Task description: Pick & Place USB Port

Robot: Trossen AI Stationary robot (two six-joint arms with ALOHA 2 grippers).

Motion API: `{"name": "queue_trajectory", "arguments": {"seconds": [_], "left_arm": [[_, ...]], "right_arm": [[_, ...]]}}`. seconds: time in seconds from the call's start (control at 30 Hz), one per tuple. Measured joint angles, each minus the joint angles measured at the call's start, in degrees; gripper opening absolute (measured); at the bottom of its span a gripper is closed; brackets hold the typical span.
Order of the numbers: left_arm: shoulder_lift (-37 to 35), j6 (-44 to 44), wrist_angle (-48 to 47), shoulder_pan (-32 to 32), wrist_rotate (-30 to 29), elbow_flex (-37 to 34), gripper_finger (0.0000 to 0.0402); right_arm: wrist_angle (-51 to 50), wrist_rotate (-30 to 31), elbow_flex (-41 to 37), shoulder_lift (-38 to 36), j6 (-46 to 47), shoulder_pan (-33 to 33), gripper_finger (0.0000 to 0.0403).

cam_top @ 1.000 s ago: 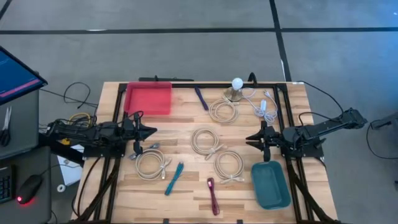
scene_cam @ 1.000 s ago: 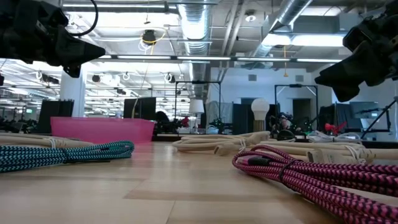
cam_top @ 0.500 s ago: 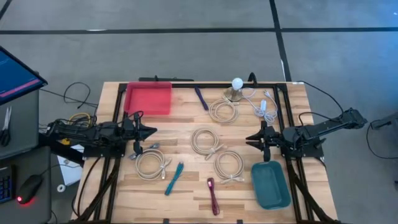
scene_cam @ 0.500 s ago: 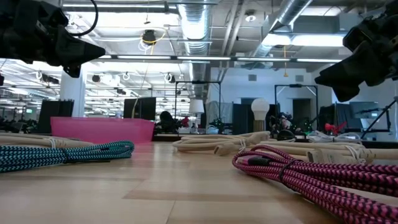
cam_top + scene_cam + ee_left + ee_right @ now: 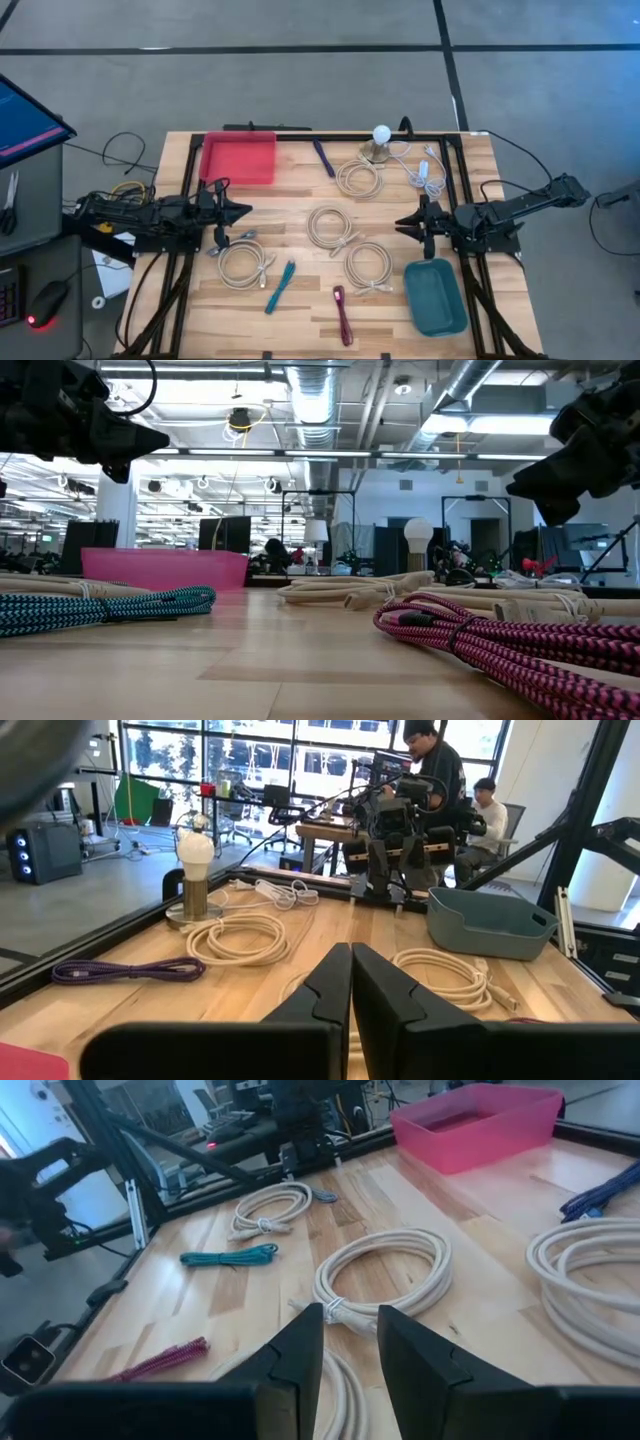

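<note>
The left gripper hangs above the table's left edge, its arm stretched level and pointing inward toward the central white cable coil; its fingers are pressed together on nothing. The right gripper faces it from the other side of that coil, also raised off the wood, its fingers parted by a narrow gap with nothing between them.

Around the central coil lie three more white coils, one beside the lamp, one toward the teal bin, and one near the left gripper. A teal cable, a pink cable and a purple cable lie farther out. Some connector ends can be made out. In the low view both grippers are cut off at the frame's upper corners.
</note>
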Motion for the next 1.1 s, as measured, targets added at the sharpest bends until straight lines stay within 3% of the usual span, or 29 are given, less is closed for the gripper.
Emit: {"name": "queue_trajectory", "arguments": {"seconds": [1.1], "left_arm": [[0.01,-0.02,2.09,-0.02,0.00,0.00,0.0012]], "right_arm": [[1.73,0.04,0.00,0.02,0.69,0.00,0.0091]]}}
